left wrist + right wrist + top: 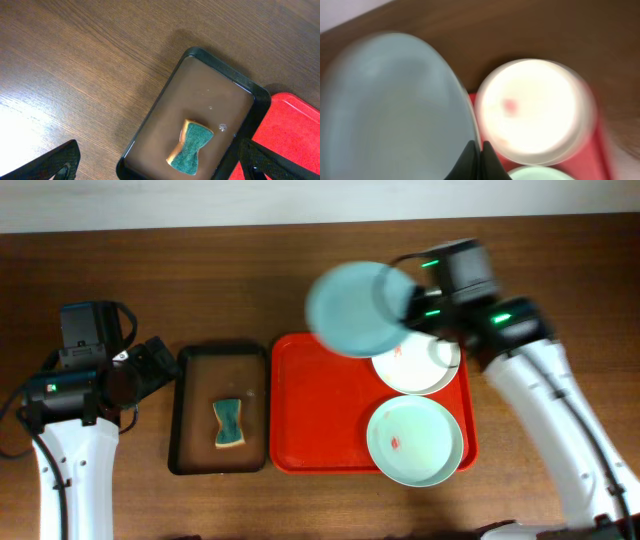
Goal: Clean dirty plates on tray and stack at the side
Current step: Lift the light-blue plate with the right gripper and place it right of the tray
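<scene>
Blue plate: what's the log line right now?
right pincer: holds blue plate | left pincer: open | white plate, green plate: on red tray

- You can read no lettering, label, brand or number on the plates (415,442) or the tray (320,405).
- Right wrist view: blurred, nothing legible.
</scene>
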`<action>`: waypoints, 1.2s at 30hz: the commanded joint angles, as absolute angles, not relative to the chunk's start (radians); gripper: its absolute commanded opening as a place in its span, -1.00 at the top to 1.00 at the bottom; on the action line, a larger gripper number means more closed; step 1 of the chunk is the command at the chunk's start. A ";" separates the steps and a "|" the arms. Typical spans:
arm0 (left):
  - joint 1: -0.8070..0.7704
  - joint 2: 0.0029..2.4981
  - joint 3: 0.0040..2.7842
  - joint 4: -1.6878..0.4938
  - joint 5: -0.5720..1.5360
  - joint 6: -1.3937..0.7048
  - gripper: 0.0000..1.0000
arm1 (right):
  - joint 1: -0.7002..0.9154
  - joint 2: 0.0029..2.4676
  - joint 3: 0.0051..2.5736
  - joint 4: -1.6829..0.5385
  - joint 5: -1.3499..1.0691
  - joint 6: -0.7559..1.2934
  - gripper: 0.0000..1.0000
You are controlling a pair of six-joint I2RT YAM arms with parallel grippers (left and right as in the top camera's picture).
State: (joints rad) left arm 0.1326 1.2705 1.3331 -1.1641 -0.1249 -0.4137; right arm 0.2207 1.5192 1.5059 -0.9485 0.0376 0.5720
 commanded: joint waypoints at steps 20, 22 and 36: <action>0.136 1.267 1.337 -1.165 -0.136 -0.430 -0.99 | -0.395 1.547 1.097 -0.851 0.065 0.540 0.92; 0.136 1.267 1.337 -1.165 -0.136 -0.430 -0.99 | -0.395 1.547 1.087 -0.799 0.058 0.539 0.92; 0.136 1.267 1.337 -1.165 -0.136 -0.430 -0.98 | -0.628 1.550 0.951 -0.740 0.035 0.540 0.78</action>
State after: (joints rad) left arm 0.1322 1.2705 1.3331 -1.1641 -0.1246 -0.4137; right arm -0.6342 1.5528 0.9974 -0.7715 0.0021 0.5419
